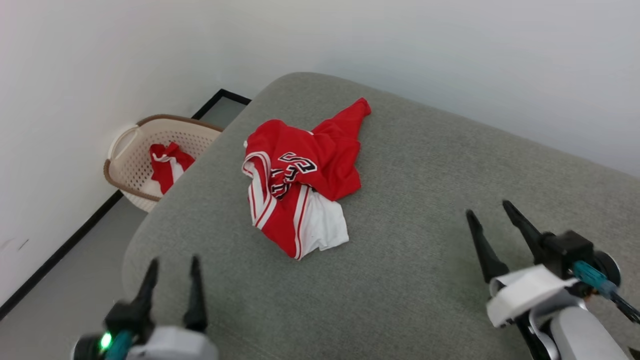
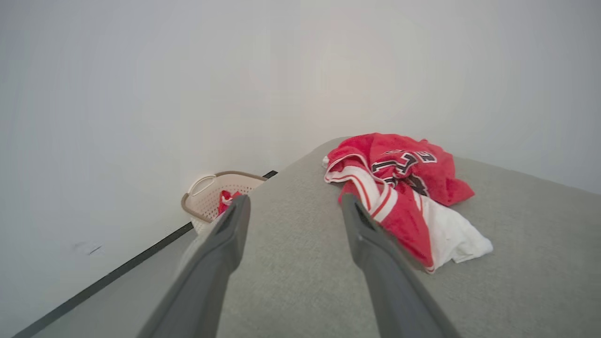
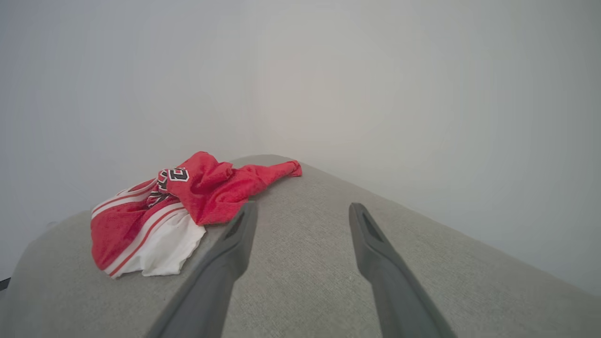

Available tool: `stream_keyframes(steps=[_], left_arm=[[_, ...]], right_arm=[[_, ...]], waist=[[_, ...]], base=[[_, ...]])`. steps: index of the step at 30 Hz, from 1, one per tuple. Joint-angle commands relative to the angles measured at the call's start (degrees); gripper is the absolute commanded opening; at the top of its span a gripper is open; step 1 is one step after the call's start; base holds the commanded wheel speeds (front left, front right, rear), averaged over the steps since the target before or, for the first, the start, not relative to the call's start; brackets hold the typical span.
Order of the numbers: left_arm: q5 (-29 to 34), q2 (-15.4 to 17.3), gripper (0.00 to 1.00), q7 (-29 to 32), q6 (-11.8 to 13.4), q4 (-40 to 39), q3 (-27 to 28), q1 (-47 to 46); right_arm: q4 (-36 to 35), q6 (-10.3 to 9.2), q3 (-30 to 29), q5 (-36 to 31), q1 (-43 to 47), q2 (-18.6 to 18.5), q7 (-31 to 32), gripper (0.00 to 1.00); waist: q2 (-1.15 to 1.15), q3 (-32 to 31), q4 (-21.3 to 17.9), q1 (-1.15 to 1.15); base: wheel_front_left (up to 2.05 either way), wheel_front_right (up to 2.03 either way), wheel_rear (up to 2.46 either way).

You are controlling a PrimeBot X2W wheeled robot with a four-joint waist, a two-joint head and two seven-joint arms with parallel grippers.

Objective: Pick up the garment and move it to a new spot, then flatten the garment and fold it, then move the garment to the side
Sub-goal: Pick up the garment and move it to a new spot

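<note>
The garment (image 1: 300, 180), a red jersey with white panels, striped trim and black-and-white lettering, lies crumpled on the grey cushioned surface (image 1: 425, 240), toward its far left. The left wrist view has the garment (image 2: 404, 188) ahead and to the right; the right wrist view has the garment (image 3: 173, 206) ahead and to the left. My left gripper (image 1: 174, 265) hovers open at the near left edge, well short of the jersey. My right gripper (image 1: 490, 207) is open at the near right, also apart from it. Nothing sits between either pair of fingers.
A beige perforated laundry basket (image 1: 132, 150) stands on the floor left of the surface against the white wall, with another red-and-white cloth (image 1: 167, 165) inside. The basket (image 2: 206, 197) also shows beyond my left fingers. A black baseboard line runs along the wall.
</note>
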Motion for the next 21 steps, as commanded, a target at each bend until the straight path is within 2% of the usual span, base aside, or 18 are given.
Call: stream_keyframes(steps=[1, 7, 11, 14, 17, 21], left_arm=[[1.02, 0.91, 1.00, -0.03, -1.35, 1.70, -1.27, -2.91], [0.83, 4.40, 1.00, -0.02, -3.97, 10.18, -3.77, -16.74], [-0.09, 6.96, 1.00, 0.70, -4.31, 16.77, -4.80, -24.85], [-2.83, 9.05, 1.00, 3.61, -4.71, 23.96, -5.71, -32.83], [-7.57, 11.93, 1.00, 10.50, -4.73, 31.48, -8.11, -38.35], [-17.79, 15.98, 1.00, 26.61, -4.73, 39.48, -11.97, -43.87]], right_arm=[[-0.69, -0.08, -1.36, -0.70, 1.64, -0.17, -0.04, 1.00], [-3.02, -0.08, -1.98, -1.93, 1.96, -0.48, -0.05, 1.00], [-3.65, -0.08, -1.98, -1.99, 1.36, -0.81, -0.04, 1.00], [-4.13, -0.08, -2.03, -1.76, 0.79, -1.04, -0.04, 1.00], [-4.49, -0.08, -1.48, -1.47, -0.36, -0.85, -0.04, 1.00], [-4.76, -0.08, -0.92, -0.98, -1.67, -0.74, -0.04, 1.00]], waist=[[0.00, -0.10, -0.63, 0.00], [0.00, 4.06, -7.84, 0.00], [0.00, 5.96, -10.95, 0.00], [0.00, 7.66, -13.75, 0.00], [0.00, 9.38, -16.87, 0.00], [0.00, 11.77, -20.69, 0.00]], base=[[0.00, 0.00, 0.00], [0.00, 0.00, 0.00], [0.00, 0.00, 0.00], [0.00, 0.00, 0.00], [0.00, 0.00, 0.00], [0.00, 0.00, 0.00]])
